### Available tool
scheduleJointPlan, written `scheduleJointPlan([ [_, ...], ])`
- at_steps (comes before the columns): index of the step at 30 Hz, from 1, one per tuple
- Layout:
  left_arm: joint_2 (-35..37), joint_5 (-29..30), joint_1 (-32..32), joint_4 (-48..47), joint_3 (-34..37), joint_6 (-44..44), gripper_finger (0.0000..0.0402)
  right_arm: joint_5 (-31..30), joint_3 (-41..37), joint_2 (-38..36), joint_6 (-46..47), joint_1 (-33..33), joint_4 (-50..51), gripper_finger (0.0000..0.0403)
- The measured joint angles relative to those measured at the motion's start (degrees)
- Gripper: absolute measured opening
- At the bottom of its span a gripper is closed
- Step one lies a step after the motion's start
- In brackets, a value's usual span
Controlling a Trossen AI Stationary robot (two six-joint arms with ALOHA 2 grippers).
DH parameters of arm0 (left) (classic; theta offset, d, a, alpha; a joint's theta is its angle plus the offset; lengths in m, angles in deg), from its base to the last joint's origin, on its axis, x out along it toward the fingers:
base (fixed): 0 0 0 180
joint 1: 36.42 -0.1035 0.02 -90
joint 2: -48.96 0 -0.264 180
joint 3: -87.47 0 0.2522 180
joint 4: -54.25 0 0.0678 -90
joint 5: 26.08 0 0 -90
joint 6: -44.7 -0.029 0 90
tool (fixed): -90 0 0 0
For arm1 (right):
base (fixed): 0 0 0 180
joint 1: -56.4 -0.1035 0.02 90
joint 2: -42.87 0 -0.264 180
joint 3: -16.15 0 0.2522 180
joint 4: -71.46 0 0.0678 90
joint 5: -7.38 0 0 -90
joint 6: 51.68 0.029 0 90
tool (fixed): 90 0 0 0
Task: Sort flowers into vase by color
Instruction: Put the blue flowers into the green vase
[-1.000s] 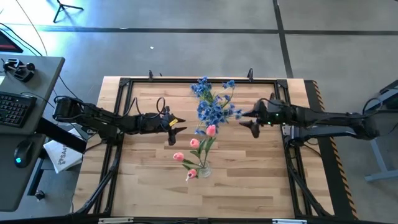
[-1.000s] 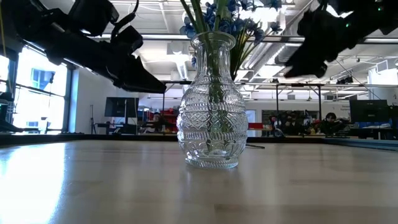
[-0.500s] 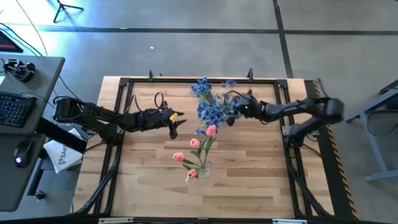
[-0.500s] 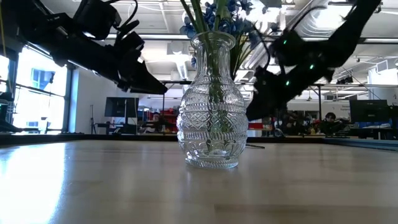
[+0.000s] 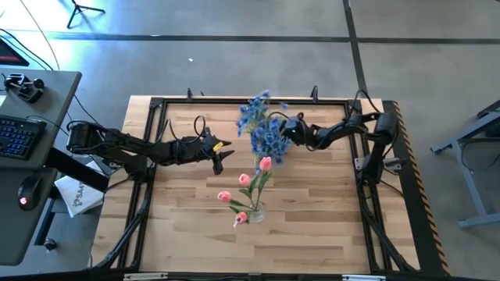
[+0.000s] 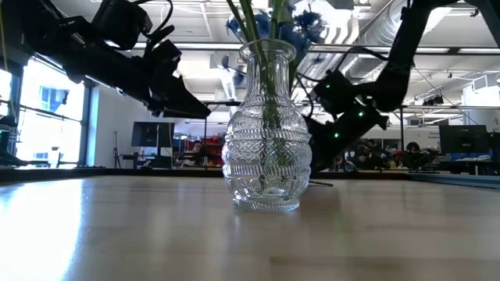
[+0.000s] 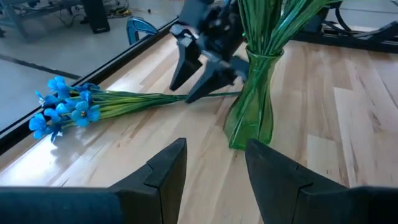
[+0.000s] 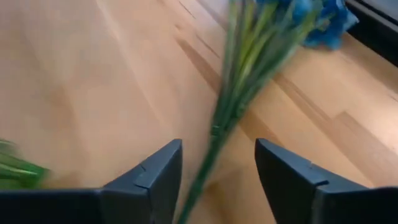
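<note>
A clear cut-glass vase stands at the table's middle, near side. It holds pink tulips, and a green vase behind it holds many green stems with blue blossoms. One blue spray lies flat on the table by the far edge. My right gripper is open and low over this spray. Its fingers stand on either side of the stem, as the left wrist view also shows. My left gripper hangs open above the table, left of the vase.
A black metal frame runs along the table's far edge and sides. Bare wood lies on the vase's near side and to its right. A desk with a keyboard stands beyond the left edge.
My right arm has folded at the elbow. Its gripper has swung toward the table's left and down, from beside the blue blossoms to the spray lying on the table. The left arm has barely moved.
</note>
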Motion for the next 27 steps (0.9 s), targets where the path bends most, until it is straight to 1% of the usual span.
scheduleJointPlan([
  [4,0.0,0.0,0.02,-0.04,0.0,1.01,0.0154,-3.74,2.99,0.86,-1.06,-0.08,6.29,0.0149],
  [6,0.0,0.0,0.02,-0.04,0.0,1.1,0.0154,-3.98,3.46,0.3,-1.02,-0.09,8.95,0.012],
  [9,0.0,-0.01,0.02,-0.03,0.0,1.09,0.0154,-4.41,3.47,-1.95,0.61,-0.07,14.73,0.0071],
  [12,0.0,-0.25,0.02,-0.04,0.0,1.09,0.0154,-4.65,3.42,-5.41,3.98,-0.75,23.49,0.002],
  [13,0.0,-0.24,0.02,-0.07,0.0,1.1,0.0154,-4.82,3.42,-6.74,5.47,-1.22,26.97,0.0012],
  [15,0.0,-0.24,0.03,-0.08,0.0,1.12,0.0154,-5.26,3.39,-9.49,8.42,-2.74,34.15,0.0011],
  [18,0.0,-0.24,0.02,-0.08,0.0,1.1,0.0154,-7.12,1.79,-13.66,13.08,-6.56,42.28,0.0031],
  [23,0.0,-0.42,0.04,-0.04,0.0,1.1,0.0154,-8.14,-5.07,-21.53,22.12,-12.87,45.28,0.0051],
  [27,0.0,-0.82,0.04,0.09,0.0,1.07,0.0154,-4.38,-7.46,-28.34,29.01,-14.72,49.77,0.008],
])
